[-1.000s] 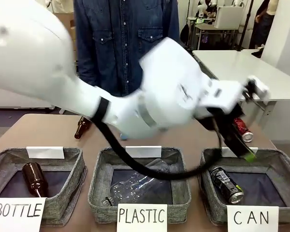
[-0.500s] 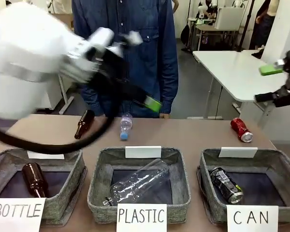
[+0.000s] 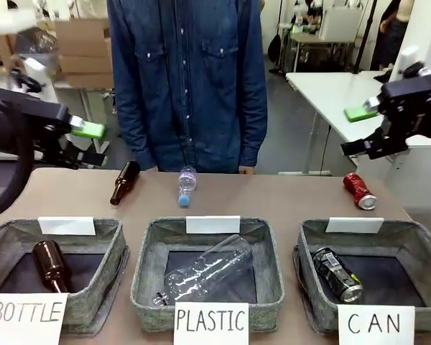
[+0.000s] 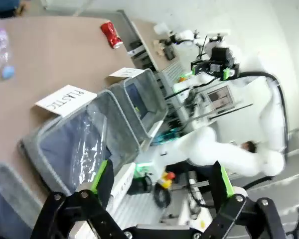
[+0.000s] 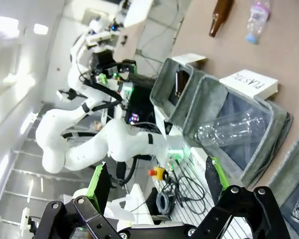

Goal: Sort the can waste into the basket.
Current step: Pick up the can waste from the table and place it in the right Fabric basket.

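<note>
One black can [image 3: 337, 274] rests in the basket [image 3: 402, 231]; left fingers [image 3: 88, 130] have withdrawn, open.

The counter [image 3: 273, 205] is presenting a smooth, matt brown surface. The basket [image 3: 409, 241] is showing coarse grey woven cloth outside, a darker, smoother lining [image 3: 391, 277] inside, and a matt white paper sign [image 3: 376, 325] at its front. Within it, the black can [image 3: 337, 274] is gleaming as printed metal with bare silver ends. On the counter, the red can [image 3: 360, 192] is shining as glossy, dented metal. The clear bottle [image 3: 201, 279] is glinting as thin transparent plastic, and the brown bottle [image 3: 52, 266] is reflecting light like glossy glass. The person's shirt [image 3: 187, 79] is appearing as matt blue denim. The left gripper [image 3: 92, 144] and the right gripper [image 3: 358, 131] are showing matt black fingers [image 4: 103, 179] faced with bright green pads [image 3: 87, 130].
</note>
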Motion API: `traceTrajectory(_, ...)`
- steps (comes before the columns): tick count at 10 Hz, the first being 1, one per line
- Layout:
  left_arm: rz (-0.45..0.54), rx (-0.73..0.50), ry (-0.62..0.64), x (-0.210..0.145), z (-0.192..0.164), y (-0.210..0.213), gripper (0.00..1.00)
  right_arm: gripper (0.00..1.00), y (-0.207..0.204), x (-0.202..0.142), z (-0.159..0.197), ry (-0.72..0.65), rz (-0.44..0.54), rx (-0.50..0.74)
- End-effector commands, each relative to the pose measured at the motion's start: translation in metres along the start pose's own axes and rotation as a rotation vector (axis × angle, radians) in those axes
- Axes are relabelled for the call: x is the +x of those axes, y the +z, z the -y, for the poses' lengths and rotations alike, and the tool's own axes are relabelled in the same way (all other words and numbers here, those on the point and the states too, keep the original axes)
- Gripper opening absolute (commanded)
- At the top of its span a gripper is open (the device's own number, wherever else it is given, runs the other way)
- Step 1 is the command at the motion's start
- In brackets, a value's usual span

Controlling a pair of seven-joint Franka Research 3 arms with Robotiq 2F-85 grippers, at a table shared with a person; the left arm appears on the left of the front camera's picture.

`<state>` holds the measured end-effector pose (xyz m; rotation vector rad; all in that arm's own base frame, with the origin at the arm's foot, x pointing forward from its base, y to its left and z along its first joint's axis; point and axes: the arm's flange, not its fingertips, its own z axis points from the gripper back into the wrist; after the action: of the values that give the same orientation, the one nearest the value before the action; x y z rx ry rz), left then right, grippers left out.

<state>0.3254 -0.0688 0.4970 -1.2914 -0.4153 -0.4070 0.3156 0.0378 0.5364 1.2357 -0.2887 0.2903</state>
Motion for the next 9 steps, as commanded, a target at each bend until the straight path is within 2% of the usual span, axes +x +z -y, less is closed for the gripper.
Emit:
traceTrajectory(1, 0.055, -0.133, 0.13, -0.02, -0.053, 0.037, 1.0, 1.0, 0.0, 0.007, 0.01, -0.041, 0.115, 0.027)
traceTrajectory(2, 0.132, -0.185, 0.095, -0.03, -0.069, 0.052, 1.0, 1.0, 0.004, 0.01, 0.014, -0.094, 0.201, 0.018)
traceTrajectory(3, 0.181, -0.203, -0.024, -0.038, -0.072, 0.052, 1.0, 1.0, 0.007, 0.014, 0.017, -0.194, 0.266, -0.038)
traceTrajectory(4, 0.084, -0.121, 0.115, -0.013, -0.051, 0.05, 1.0, 1.0, 0.007, 0.007, 0.012, -0.045, 0.098, 0.007)
traceTrajectory(9, 0.084, -0.121, 0.115, -0.013, -0.051, 0.05, 1.0, 1.0, 0.007, 0.007, 0.012, -0.045, 0.098, 0.007)
